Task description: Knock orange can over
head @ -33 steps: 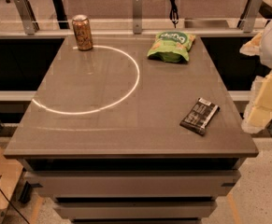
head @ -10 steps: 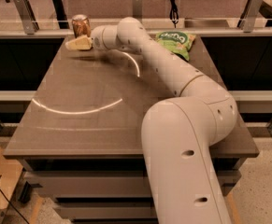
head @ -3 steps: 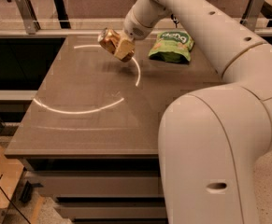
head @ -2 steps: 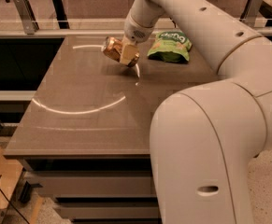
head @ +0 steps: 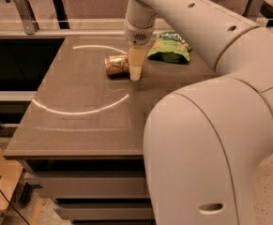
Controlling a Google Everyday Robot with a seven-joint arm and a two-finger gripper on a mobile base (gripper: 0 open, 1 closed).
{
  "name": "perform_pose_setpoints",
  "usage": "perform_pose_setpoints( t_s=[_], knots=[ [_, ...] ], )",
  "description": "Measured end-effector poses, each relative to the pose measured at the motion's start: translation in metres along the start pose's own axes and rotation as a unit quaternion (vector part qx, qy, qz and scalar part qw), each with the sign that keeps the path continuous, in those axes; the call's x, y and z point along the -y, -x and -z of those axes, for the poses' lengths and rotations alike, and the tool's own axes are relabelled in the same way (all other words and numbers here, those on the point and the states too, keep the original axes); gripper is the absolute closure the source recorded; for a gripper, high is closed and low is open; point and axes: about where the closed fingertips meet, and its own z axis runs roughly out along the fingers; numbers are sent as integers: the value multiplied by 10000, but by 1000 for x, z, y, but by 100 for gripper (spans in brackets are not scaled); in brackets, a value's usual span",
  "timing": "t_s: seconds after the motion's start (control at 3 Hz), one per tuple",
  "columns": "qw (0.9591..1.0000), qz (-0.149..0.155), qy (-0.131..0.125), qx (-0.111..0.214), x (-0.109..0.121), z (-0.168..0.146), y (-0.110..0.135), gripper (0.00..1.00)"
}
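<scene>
The orange can (head: 116, 64) lies on its side on the brown table (head: 79, 130), a little behind the table's middle, its long axis running left to right. My gripper (head: 135, 68) points steeply down and is a little above the table right beside the can's right end, touching it or nearly so. My white arm comes down from the top of the view and fills the right side.
A green crinkled snack bag (head: 170, 46) lies just right of the gripper near the back edge. A bright ring of reflected light (head: 79, 110) curves across the tabletop. Metal rails (head: 23, 11) run behind the table. The arm hides the table's right part.
The can, earlier upright at the back left corner, has come toward the table's middle with the gripper and now lies on its side. The gripper has come down toward the tabletop.
</scene>
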Motion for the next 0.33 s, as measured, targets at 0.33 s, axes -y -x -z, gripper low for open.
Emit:
perform_pose_setpoints(
  t_s=[0.33],
  knots=[
    [10000,0,1,0,0,0,0,0]
  ],
)
